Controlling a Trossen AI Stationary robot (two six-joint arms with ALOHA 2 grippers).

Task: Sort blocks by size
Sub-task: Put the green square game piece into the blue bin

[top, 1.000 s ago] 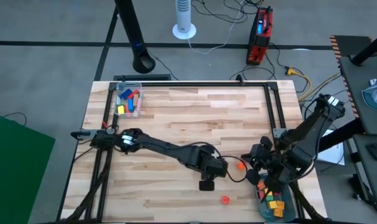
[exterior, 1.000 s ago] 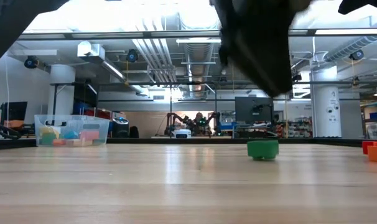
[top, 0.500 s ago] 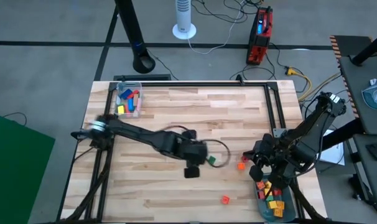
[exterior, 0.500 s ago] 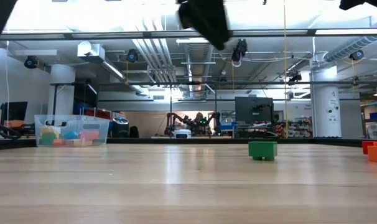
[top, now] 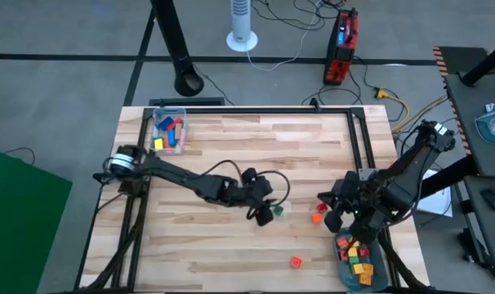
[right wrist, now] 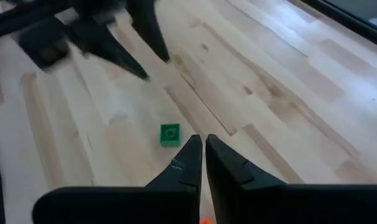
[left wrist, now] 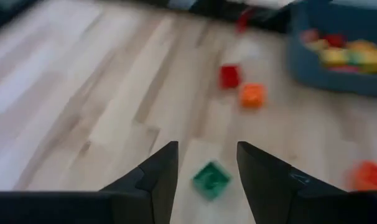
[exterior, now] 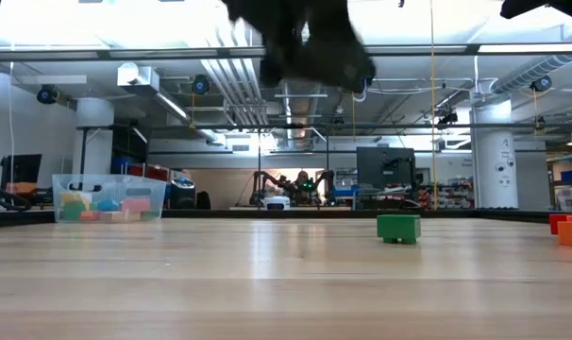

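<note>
Left gripper [left wrist: 206,167] hangs open and empty over the green block [left wrist: 210,179]; right gripper [right wrist: 203,151] closed, empty, near the tray [top: 379,263].

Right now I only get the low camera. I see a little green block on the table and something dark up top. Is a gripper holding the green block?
Observer: No. The green block lies free on the wood; the left gripper hangs well above it, fingers apart.
Operator: Where's the other arm?
Observer: The right gripper waits near the table's right edge, fingers shut and holding nothing.
Operator: Any more blocks lying around?
Observer: Yes, an orange block sits beside the right gripper.
Operator: Where do the little ones go?
Observer: I can't say for sure, but a grey-blue tray at the right front corner holds small blocks.
</note>
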